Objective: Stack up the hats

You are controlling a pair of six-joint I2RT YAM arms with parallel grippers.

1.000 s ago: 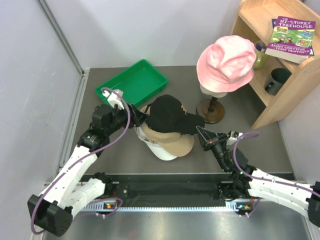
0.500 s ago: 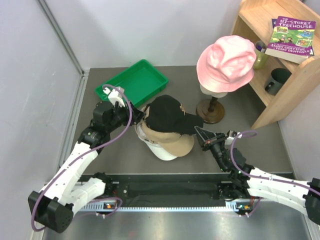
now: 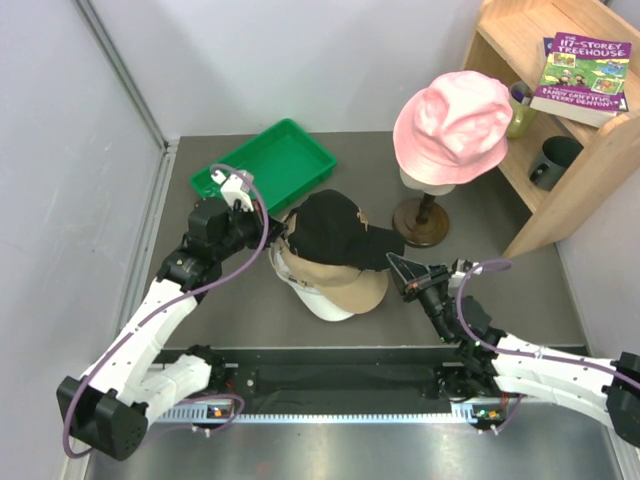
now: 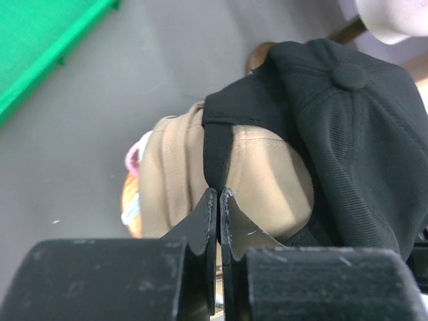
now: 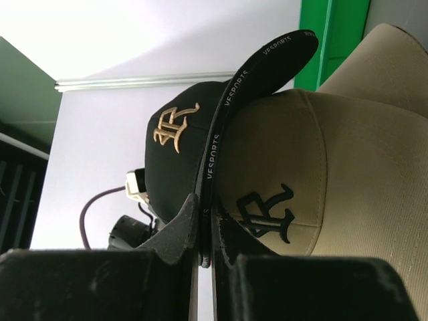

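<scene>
The black cap (image 3: 340,232) sits on top of a tan cap (image 3: 350,287), which rests on a white cap (image 3: 325,303). The three form one pile at the middle of the grey table (image 3: 230,310).

My right gripper (image 5: 204,207) is clamped on the edge of the black cap's peak. My left gripper (image 4: 219,197) is clenched at the back of the pile, its tips touching the black cap's rear strap. The strap is pinched between them.

A pink hat (image 3: 455,125) sits apart on a cream mannequin head (image 3: 425,180) atop a wooden stand (image 3: 425,222), just behind the pile to its right. A green tray (image 3: 265,165) lies behind the left arm. At far right, a wooden shelf (image 3: 560,190) holds a book (image 3: 583,78), a dark mug (image 3: 555,160) and a green cup (image 3: 520,112).

A second ago my left jaws stood apart; now they are together. The pile has stayed in place.
</scene>
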